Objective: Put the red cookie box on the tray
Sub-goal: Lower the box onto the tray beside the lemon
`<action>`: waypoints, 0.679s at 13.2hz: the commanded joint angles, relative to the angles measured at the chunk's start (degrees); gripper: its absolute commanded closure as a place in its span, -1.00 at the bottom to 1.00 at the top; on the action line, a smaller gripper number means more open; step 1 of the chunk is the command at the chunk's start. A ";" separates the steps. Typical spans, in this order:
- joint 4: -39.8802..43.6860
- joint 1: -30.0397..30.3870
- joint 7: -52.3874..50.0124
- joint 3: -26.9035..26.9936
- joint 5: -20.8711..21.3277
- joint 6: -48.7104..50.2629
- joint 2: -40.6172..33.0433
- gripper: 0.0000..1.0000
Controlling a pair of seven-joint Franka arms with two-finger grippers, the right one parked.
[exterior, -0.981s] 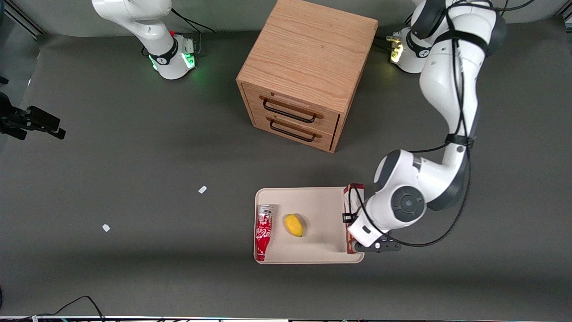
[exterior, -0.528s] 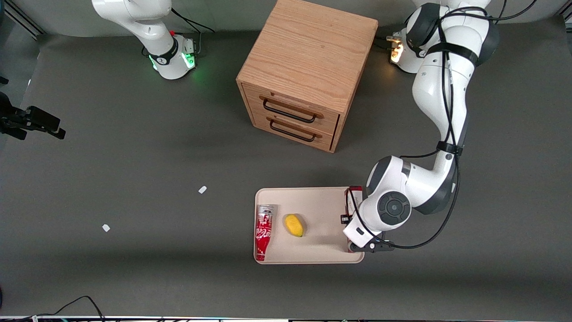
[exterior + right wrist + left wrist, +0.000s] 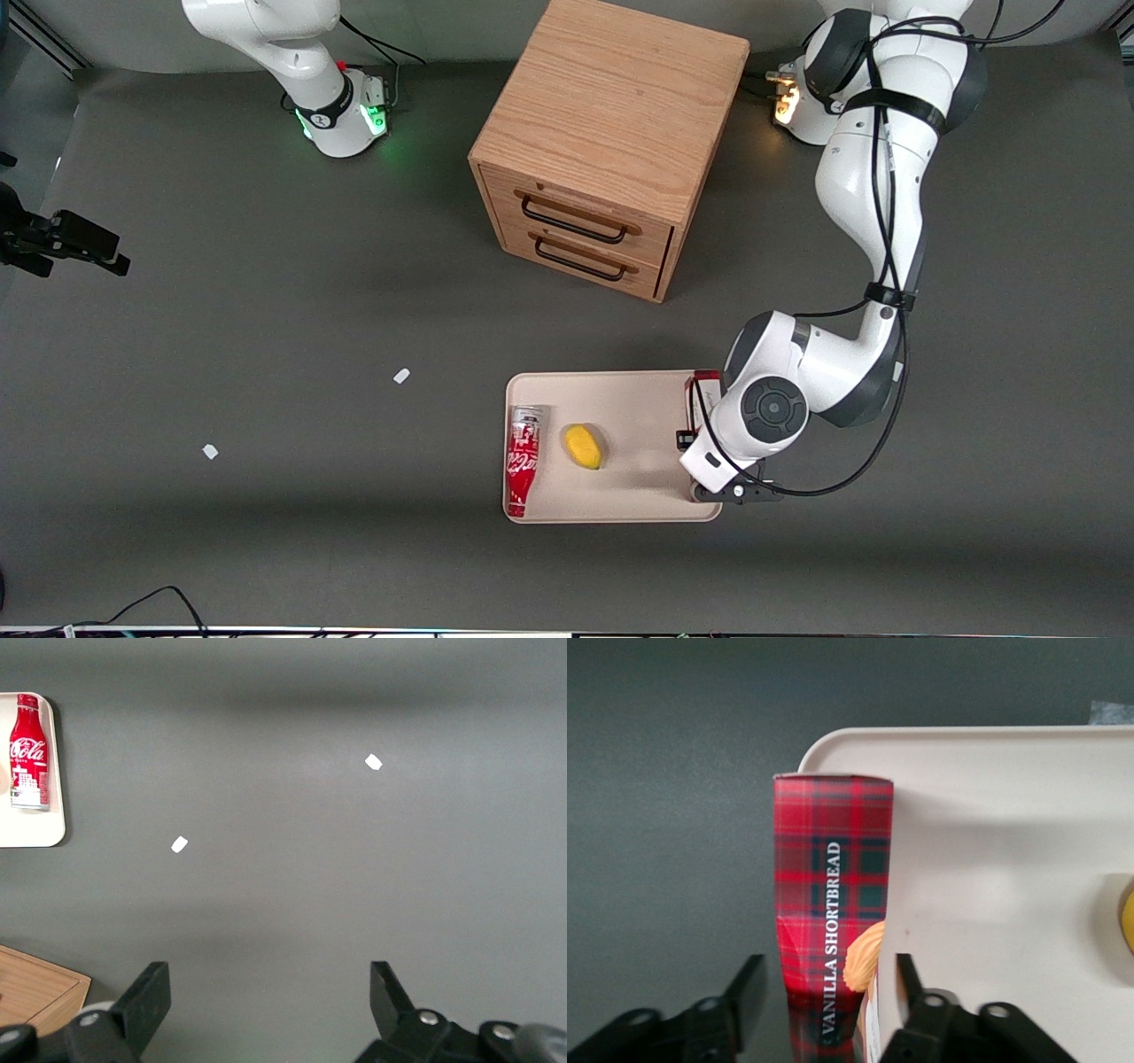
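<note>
The red cookie box (image 3: 833,904), plaid with "VANILLA SHORTBREAD" lettering, lies lengthwise along the edge of the beige tray (image 3: 992,833) that is toward the working arm's end. Its outer side hangs over the rim. My left gripper (image 3: 830,973) is open and straddles the box, with a gap between each finger and the box. In the front view the wrist covers most of the box (image 3: 702,383); only the end nearer the cabinet shows at the corner of the tray (image 3: 620,399).
A red-and-white soda bottle (image 3: 523,461) and a yellow fruit (image 3: 583,446) lie on the tray. The wooden drawer cabinet (image 3: 611,133) stands farther from the front camera. Two white scraps (image 3: 401,376) (image 3: 210,451) lie toward the parked arm's end.
The wrist has shifted a little toward the middle of the tray and now covers more of the box. The bottle and the fruit have not moved.
</note>
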State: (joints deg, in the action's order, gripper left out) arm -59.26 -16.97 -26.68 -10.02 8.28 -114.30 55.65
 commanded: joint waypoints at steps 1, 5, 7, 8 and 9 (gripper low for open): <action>1.25 -0.61 -1.53 0.27 1.04 0.30 -0.10 -1.00; -0.32 0.70 -1.36 0.27 -2.64 1.35 -5.18 -1.00; -4.44 2.46 -1.27 0.35 -3.61 1.97 -10.62 -1.00; -6.72 3.77 -1.10 0.35 -3.62 3.02 -13.78 -1.00; -9.10 4.66 -0.83 0.35 -3.62 4.77 -17.20 -1.00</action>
State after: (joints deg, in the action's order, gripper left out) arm -59.56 -14.43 -27.04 -9.84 5.53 -111.63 47.53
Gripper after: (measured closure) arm 0.000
